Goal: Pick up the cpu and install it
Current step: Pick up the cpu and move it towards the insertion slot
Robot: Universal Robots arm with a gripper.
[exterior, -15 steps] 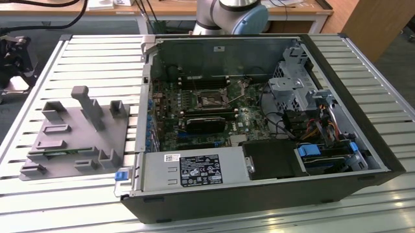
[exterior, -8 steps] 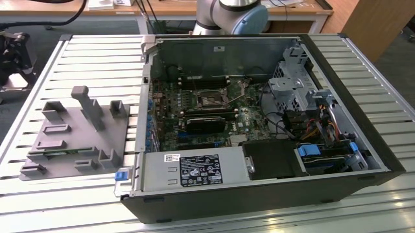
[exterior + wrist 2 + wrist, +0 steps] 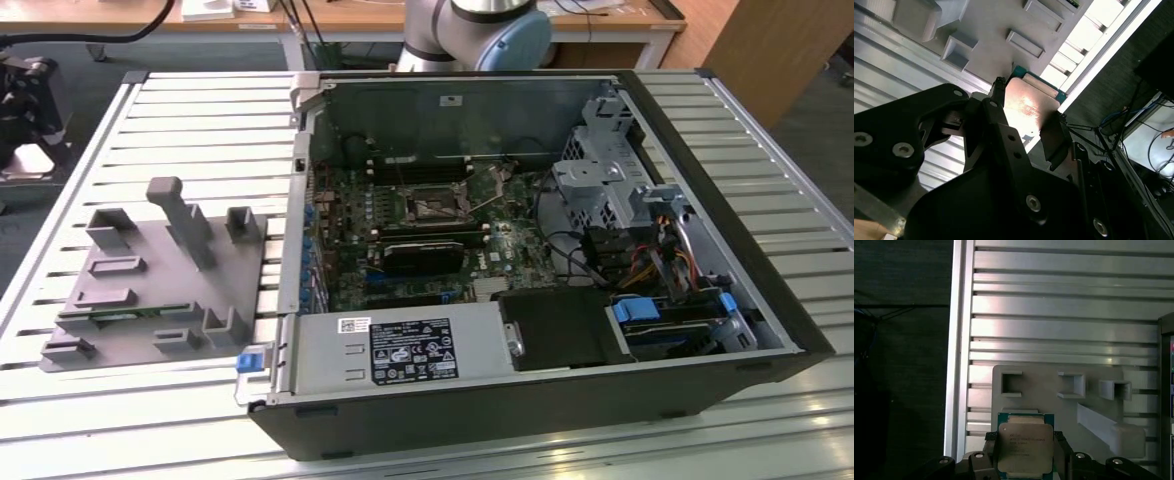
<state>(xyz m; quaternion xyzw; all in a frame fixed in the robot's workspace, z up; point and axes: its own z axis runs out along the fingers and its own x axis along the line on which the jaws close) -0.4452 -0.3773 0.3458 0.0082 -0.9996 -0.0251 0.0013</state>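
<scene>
In both wrist views the cpu [image 3: 1025, 442] [image 3: 1029, 102], a flat square chip with a silver metal top and a green rim, sits between the two black fingers of my gripper [image 3: 1026, 460] [image 3: 1026, 125]. The gripper is shut on the cpu, one finger [image 3: 993, 450] against each of two opposite edges. The chip hangs high above the left edge of the slatted table, just off a corner of the grey moulded fixture [image 3: 1044, 400]. In the exterior view the motherboard's black socket frame [image 3: 434, 207] lies inside the open computer case [image 3: 747, 250].
The grey fixture [image 3: 147, 280] with raised posts and pockets lies on the slatted aluminium table [image 3: 200, 130] at the exterior view's left of the case; a green memory stick [image 3: 127, 313] rests in it. The arm's base [image 3: 481, 30] stands behind the case. Drive cages and cables crowd the case's right side.
</scene>
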